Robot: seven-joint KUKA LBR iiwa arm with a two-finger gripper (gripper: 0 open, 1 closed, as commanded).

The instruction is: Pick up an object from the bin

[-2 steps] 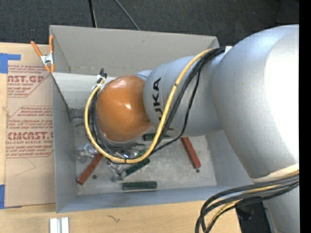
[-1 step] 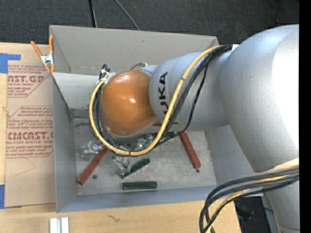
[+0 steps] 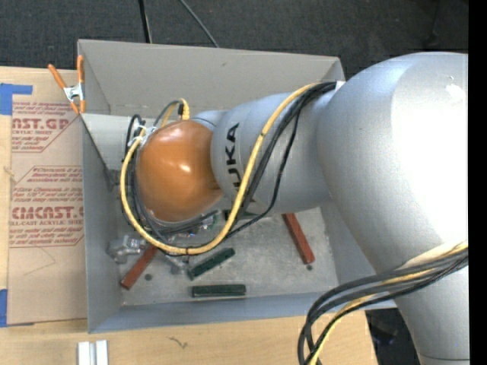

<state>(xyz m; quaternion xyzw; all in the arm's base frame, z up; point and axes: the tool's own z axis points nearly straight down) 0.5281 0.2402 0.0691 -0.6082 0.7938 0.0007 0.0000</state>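
Nothing can be seen gripped, so which thing is being picked cannot be told. The candidates nearest the gripper (image 3: 181,240) are a slim reddish-brown stick (image 3: 138,268), lying aslant at the bin's front left, and a short dark green stick (image 3: 211,261), tilted just right of it. Both lie at the lower edge of the glossy orange dome-shaped cover (image 3: 176,172) on the robot's wrist. That cover sits low over the left half of the grey metal bin (image 3: 221,67) and covers the gripper from above. Only a little dark hardware peeks out under its lower rim, so I cannot tell how far the claw is open or whether it has hold of anything. The upper end of the reddish-brown stick runs in under the cover and a yellow cable (image 3: 251,166) that loops around it, and the dark green stick's left end lies free in view. The thick silver arm (image 3: 319,158) hides much of the bin's floor at the centre and right. A small pale, glassy-looking clutter (image 3: 124,244) by the left wall is too indistinct to name. Counted, the loose things on view are two reddish-brown sticks, the second one (image 3: 298,239) lying apart toward the right, one dark green stick, and one flat dark bar (image 3: 218,290) lying level near the front wall.
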